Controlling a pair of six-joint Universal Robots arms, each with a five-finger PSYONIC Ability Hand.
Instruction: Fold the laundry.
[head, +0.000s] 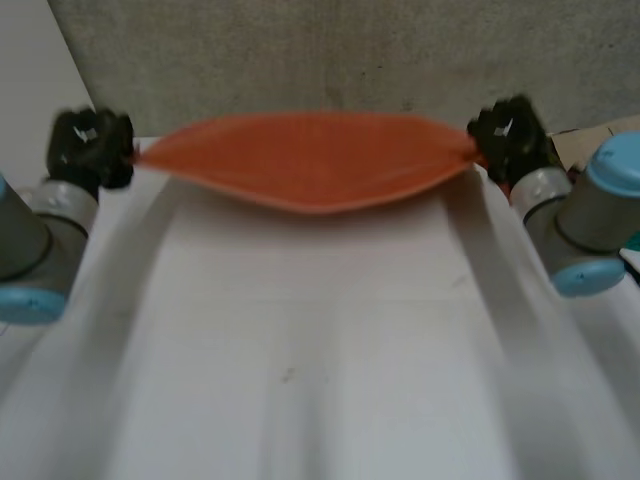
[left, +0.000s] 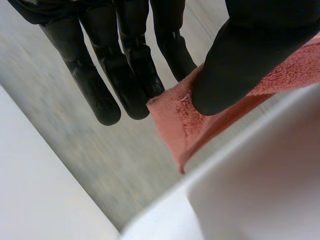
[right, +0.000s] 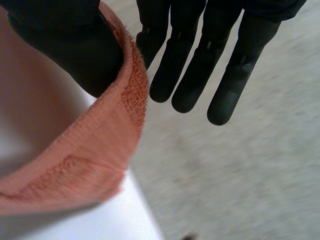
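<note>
Well, towel (head: 310, 162): orange and fluffy, pulled out long between the left hand (head: 92, 148) and the right hand (head: 510, 132). It runs across the upper middle of the head view, at the far end of the table (head: 300, 360).
Towel shape: thin at both tips and fat in the middle. Its lower edge dips down in the middle. I cannot tell if that low part touches the table.
Left hand place: upper left of the head view, at the towel's left tip.
Left hand fingers: in its wrist view the thumb (left: 250, 60) pinches a towel corner (left: 182, 117) against one finger. The other fingers (left: 102, 95) stick out straight beside the corner.
Right hand place: upper right of the head view, at the towel's right tip.
Right hand fingers: in its wrist view the thumb (right: 70, 47) sits on the towel's edge (right: 100, 150), and the cloth curls round it, squeezed against the nearest finger. The other fingers (right: 190, 80) point out straight, away from the cloth.
Table look: white, filling the lower part of the head view.
Arms: grey with light-blue caps, the left arm (head: 35, 245) at the left edge and the right arm (head: 590, 215) at the right edge.
Floor (head: 330, 50): grey, across the top, behind the towel.
</note>
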